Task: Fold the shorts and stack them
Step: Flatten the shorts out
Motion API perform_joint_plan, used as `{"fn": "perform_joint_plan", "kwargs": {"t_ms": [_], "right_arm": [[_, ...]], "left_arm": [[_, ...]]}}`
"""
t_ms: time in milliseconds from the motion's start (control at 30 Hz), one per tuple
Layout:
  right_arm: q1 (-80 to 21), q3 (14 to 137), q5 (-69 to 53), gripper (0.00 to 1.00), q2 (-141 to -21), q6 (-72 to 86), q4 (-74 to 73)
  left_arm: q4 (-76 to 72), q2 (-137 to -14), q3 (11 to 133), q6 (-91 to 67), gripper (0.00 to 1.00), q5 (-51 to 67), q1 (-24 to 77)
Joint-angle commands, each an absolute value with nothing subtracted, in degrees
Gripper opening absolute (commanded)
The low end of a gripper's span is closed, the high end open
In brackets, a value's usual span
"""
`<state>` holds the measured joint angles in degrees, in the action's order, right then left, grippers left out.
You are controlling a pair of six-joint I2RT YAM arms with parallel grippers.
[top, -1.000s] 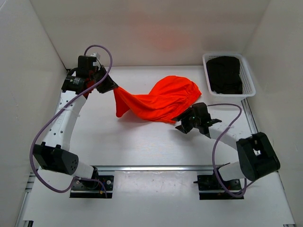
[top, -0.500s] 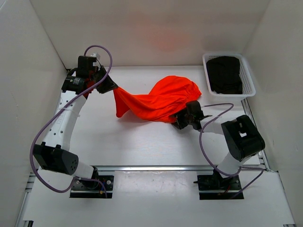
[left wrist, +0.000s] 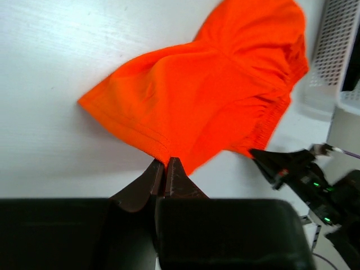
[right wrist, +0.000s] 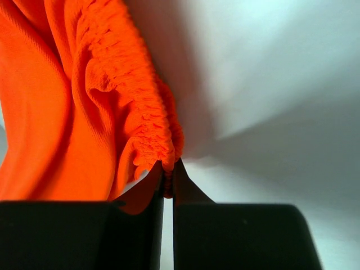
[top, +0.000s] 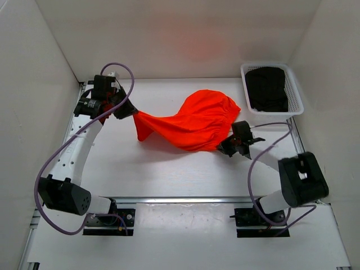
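1. Top view: on a white-walled table, the shorts lie bunched mid-table and strung between both arms. A basket sits at the far right.
2. Left wrist: the left gripper is clamped on a leg hem corner. So thin a pinch could slip under tension.
3. Right wrist: the right gripper is clamped on the waistband edge. Pulling the arms apart might yank it free.

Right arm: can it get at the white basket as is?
Probably yes: the white basket sits just beyond the right gripper, with only bare table between. But that gripper is shut on the waistband of the shorts, so they'd likely drag along.
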<state>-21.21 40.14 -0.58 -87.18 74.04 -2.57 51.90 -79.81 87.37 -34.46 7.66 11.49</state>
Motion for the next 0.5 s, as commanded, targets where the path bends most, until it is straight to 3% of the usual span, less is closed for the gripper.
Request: {"fn": "perform_joint_plan", "kwargs": {"t_ms": [0,167,267,367,400,467], "right_arm": [[-19.51,35.70,2.01,0.00,-77.54,67.68,-14.12],[-16.44,25.68,5.09,0.00,-59.81,67.06,-21.52],[-15.91,23.47,7.64,0.00,-56.26,65.40,-22.15],[-15.13,21.19,6.78,0.27,-56.25,64.17,-20.31],[-15.12,21.18,6.25,0.54,-56.25,64.16,-20.30],[-15.12,20.04,5.46,0.72,-53.72,64.16,-20.30]], "left_arm": [[51.68,-76.64,83.17,-32.44,0.10,5.27,11.60],[51.16,-76.03,76.39,-33.57,0.10,5.27,14.49],[48.70,-75.41,70.59,-36.99,0.10,8.60,19.15],[47.29,-74.88,68.03,-40.15,0.10,6.16,24.07],[47.29,-74.88,68.03,-40.17,0.10,4.24,24.69],[47.29,-74.09,68.03,-40.69,0.10,3.69,24.70]]}}
